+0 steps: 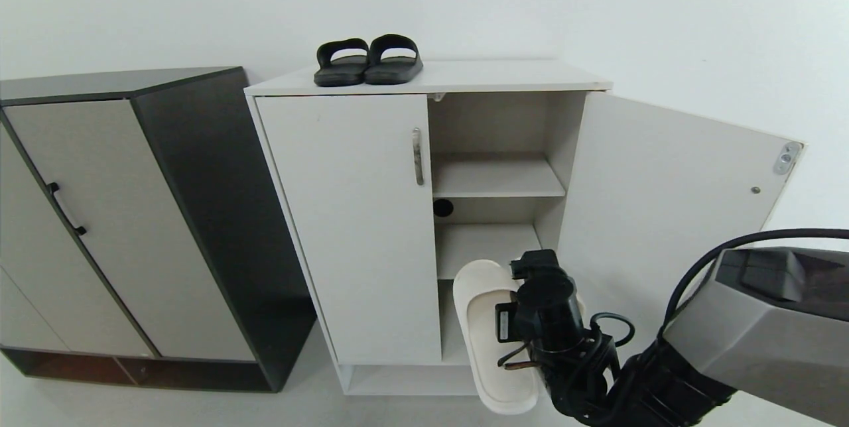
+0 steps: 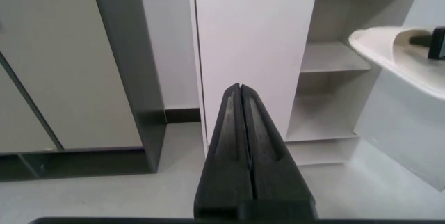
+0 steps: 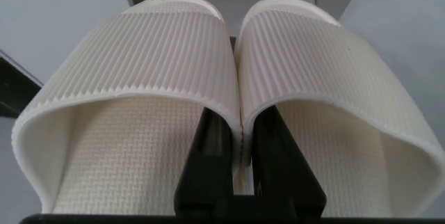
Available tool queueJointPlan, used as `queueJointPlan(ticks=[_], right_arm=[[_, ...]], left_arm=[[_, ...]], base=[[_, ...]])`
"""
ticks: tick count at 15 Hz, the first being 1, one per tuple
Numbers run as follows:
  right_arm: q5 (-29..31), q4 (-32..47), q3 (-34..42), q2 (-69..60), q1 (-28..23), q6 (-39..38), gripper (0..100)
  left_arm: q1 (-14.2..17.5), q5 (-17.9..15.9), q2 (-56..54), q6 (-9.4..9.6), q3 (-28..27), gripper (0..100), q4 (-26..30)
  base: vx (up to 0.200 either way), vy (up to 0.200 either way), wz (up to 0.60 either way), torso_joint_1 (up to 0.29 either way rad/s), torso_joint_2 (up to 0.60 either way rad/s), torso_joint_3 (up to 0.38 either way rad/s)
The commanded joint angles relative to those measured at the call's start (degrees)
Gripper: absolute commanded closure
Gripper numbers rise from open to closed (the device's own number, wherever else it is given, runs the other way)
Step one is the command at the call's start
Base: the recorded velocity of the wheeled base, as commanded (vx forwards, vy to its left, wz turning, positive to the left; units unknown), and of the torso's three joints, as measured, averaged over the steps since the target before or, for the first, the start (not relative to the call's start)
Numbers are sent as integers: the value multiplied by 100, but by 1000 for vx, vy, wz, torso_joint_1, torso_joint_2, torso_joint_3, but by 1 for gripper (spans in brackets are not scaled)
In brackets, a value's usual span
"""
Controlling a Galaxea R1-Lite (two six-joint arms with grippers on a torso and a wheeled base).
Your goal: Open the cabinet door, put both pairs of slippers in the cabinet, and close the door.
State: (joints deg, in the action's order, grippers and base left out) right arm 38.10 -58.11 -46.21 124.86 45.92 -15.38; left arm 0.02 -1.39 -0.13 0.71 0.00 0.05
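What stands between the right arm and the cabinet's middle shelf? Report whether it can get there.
Probably yes. The right door stands wide open, the middle shelf looks bare, and the right hand, shut on the white slippers, sits just before the opening; nothing visibly blocks it.

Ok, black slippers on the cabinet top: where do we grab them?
Probably pinch the black slippers at their two touching inner sides, one finger under each strap, coming from the front: they sit side by side, strap openings facing the robot.
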Motion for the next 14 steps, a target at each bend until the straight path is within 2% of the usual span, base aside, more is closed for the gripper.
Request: queueJointPlan(ticks=[1,3,7,14], right_arm=[[-21,-33,-81,311,-31,18,100],[31,-33,-511,610,-39,53,100],[40,-200,-494,619,-31,36,100],[40,-350,-494,812,-31,53,100]], left_arm=[[6,-2,13,0,0,100,4],[6,7,13,0,0,100,-5],[6,7,13,-9,0,100,-5],[6,-2,13,0,0,100,4]], base=[[0,0,0,0,0,0],[0,0,0,0,0,0],[0,0,0,-1,-1,-21],[0,0,0,4,5,-177]])
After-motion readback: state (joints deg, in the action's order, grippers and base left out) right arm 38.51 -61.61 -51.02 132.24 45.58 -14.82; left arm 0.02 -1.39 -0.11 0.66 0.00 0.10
